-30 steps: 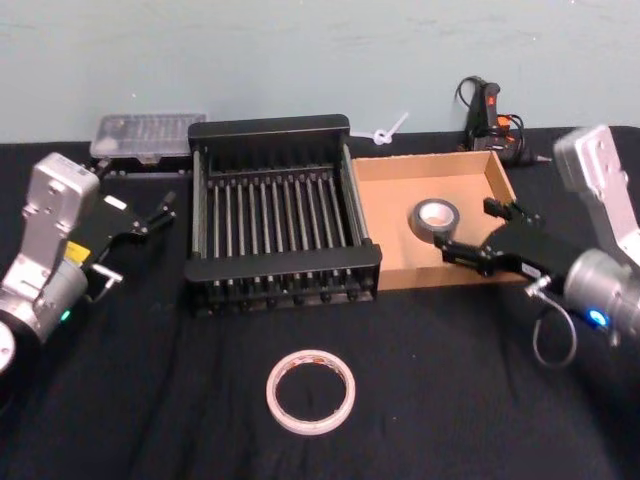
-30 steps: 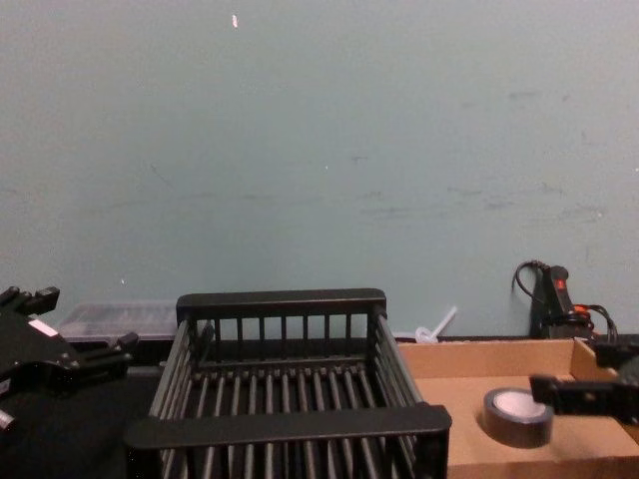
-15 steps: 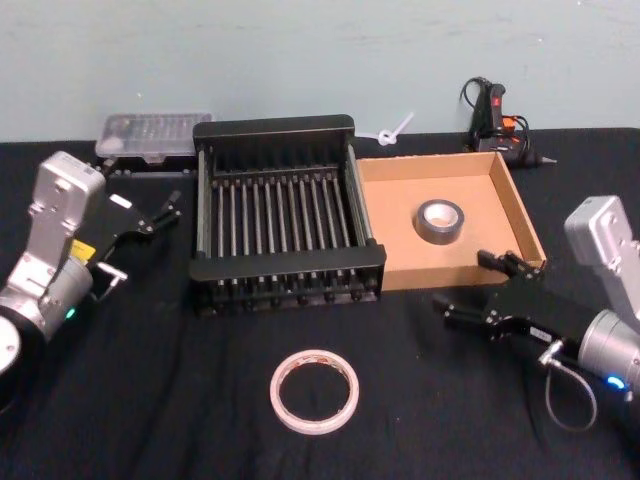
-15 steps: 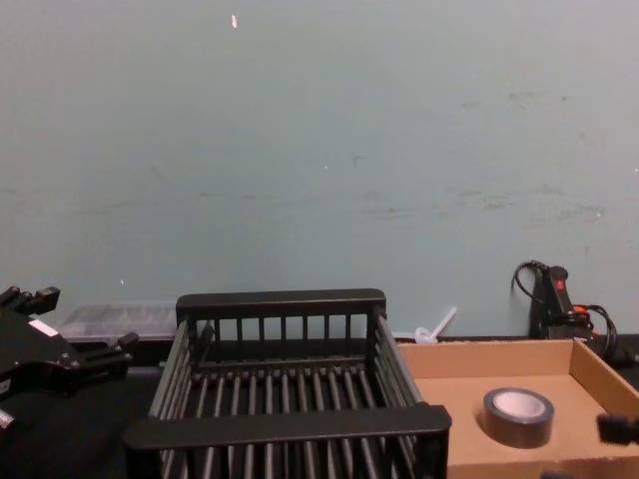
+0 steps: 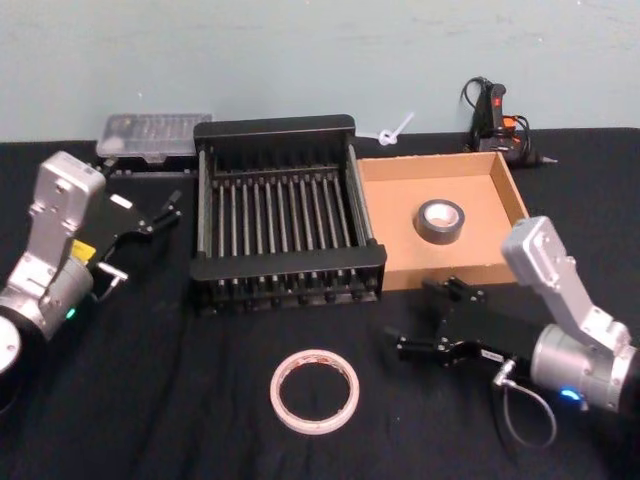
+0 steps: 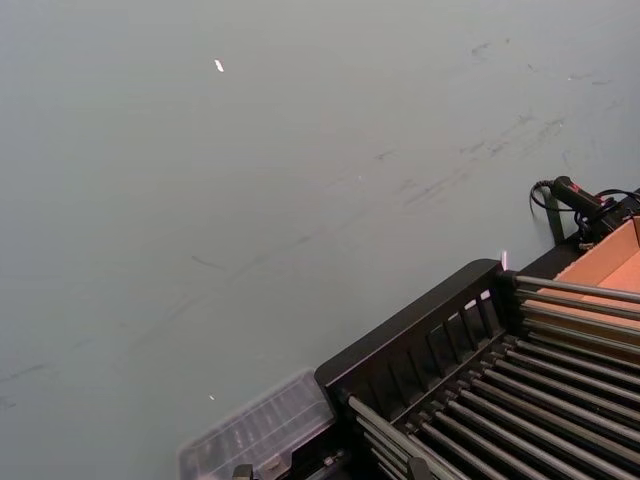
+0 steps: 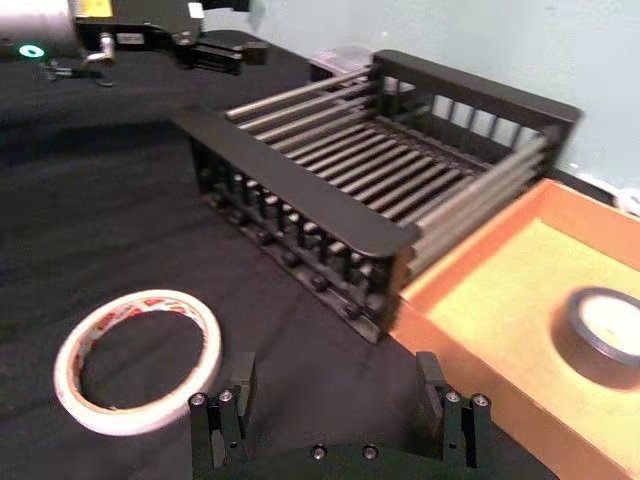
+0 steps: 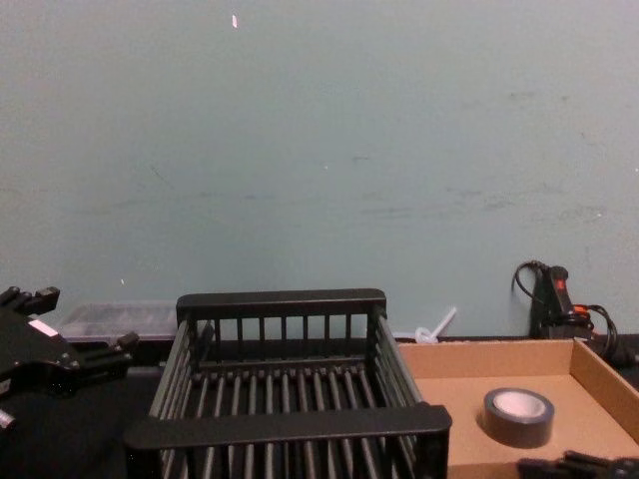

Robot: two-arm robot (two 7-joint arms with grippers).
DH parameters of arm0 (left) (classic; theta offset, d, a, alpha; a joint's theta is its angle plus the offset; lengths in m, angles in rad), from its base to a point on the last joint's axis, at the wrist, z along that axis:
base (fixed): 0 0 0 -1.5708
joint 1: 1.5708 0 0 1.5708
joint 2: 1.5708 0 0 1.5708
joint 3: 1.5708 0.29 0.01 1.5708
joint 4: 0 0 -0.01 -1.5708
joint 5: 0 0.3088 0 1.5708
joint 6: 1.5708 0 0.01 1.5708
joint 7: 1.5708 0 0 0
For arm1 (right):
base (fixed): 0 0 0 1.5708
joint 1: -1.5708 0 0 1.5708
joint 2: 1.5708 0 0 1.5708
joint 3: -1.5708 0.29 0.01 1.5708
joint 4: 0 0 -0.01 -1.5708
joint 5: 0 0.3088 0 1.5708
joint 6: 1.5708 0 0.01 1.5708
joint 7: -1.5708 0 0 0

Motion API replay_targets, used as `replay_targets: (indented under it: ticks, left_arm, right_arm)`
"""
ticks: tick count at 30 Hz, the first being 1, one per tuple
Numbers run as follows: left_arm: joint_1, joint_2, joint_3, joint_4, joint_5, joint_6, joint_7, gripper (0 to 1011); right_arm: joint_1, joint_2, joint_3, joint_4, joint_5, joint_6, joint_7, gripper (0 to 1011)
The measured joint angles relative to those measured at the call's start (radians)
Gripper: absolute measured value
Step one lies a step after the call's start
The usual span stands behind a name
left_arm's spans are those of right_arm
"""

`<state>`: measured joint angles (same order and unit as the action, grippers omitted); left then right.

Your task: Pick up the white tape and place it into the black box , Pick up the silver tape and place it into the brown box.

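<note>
The white tape lies flat on the black cloth in front of the black box; it also appears in the right wrist view. My right gripper hovers low just to its right, open and empty, in front of the brown box. The silver tape rests on the floor of the brown box, with the same roll in the chest view. My left gripper is parked open to the left of the black box.
A clear plastic case sits behind the black box's left corner. A black and orange glue gun and a white zip tie lie by the teal wall behind the brown box.
My right gripper has pulled back from over the brown box, leaving the silver tape there, and swung forward and left to beside the white tape. The left arm has not moved.
</note>
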<state>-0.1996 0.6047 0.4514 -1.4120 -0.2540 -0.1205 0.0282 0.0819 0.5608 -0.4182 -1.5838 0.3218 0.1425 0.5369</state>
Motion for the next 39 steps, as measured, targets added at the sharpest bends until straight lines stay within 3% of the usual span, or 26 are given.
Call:
replay_targets:
  ticks: [18, 39]
  left_arm:
    - [0.000, 0.000, 0.000, 0.000, 0.000, 0.000, 0.000, 1001]
    - [0.000, 0.000, 0.000, 0.000, 0.000, 0.000, 0.000, 1001]
  right_arm:
    - [0.132, -0.035, -0.151, 0.069, -0.025, 0.014, 0.091, 1002]
    - [0.213, -0.062, -0.251, 0.127, -0.034, 0.073, 0.124, 1002]
